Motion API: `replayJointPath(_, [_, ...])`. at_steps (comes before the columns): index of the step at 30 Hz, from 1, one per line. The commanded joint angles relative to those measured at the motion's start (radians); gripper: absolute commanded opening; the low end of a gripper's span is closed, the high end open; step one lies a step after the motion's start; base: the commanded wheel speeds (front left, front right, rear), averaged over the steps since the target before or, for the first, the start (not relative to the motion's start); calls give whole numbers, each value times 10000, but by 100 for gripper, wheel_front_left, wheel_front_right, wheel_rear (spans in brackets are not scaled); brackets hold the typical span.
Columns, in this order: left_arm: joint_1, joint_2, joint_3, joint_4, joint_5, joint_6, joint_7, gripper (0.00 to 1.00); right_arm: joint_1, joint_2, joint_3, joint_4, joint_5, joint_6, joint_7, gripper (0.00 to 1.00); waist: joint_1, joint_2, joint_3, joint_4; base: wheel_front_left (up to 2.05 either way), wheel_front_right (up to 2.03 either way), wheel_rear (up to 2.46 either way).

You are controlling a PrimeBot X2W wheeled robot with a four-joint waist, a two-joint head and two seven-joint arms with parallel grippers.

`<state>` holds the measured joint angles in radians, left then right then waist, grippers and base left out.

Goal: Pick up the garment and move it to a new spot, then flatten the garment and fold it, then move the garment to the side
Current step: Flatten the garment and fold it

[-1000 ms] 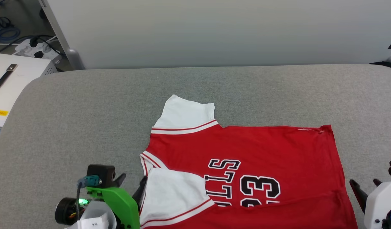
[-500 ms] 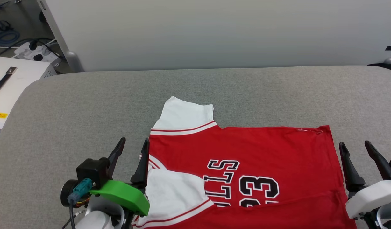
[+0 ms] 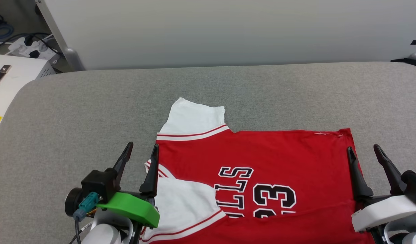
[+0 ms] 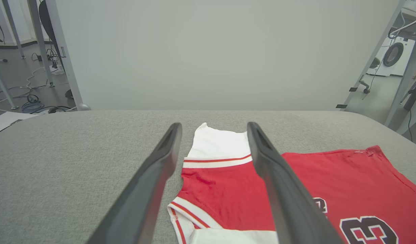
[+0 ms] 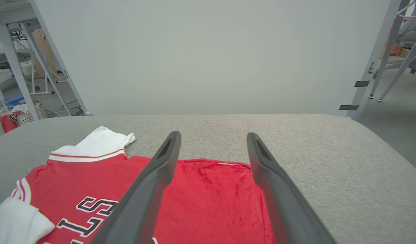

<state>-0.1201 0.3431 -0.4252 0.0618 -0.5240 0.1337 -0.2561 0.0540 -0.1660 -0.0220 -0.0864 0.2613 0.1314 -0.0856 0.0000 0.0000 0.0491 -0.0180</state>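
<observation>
The shirt (image 3: pixel 262 159) lies flat on the grey surface (image 3: pixel 92 101) with its collar to the left and the near sleeve folded in over the lettering (the head view shows that fold; the right wrist view catches just its corner). The left hand (image 3: pixel 143 145) is spread at the collar edge and the right hand (image 3: pixel 362 147) is spread at the hem edge, neither pinching cloth. The right wrist view adds a basket (image 5: pixel 23 117) on the floor. Bare surface stretches beyond the shirt and to its left.
</observation>
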Motion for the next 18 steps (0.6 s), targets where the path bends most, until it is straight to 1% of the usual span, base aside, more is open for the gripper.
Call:
replayJointPath(1, [64,-77,118,95,132,-130,-55,100,-235,-21,60,8,-29,-7,-110,100,0,0,149,-116,0,0,0])
replayJointPath(4, [-123,-121,191,271,142,-410,-56,100,-344,-60,137,-48,2,-7,-147,100,0,0,406,-274,0,0,0])
replayJointPath(6, [-375,-39,97,458,180,-607,18,100,-435,-80,227,-120,6,-7,-157,100,0,0,654,-413,0,0,0])
replayJointPath(9, [-1013,92,67,630,105,-856,441,100,-639,-79,370,-255,1,-7,-172,100,0,0,1141,-646,0,0,0])
replayJointPath(15, [-2943,765,-18,855,48,-1492,2180,100,-1213,-18,744,-498,-71,-7,-182,100,0,0,2291,-1194,0,0,0])
replayJointPath(18, [-4238,1199,-198,1011,72,-2055,3134,100,-1527,42,960,-529,-100,-7,-265,100,0,0,2809,-1513,0,0,0])
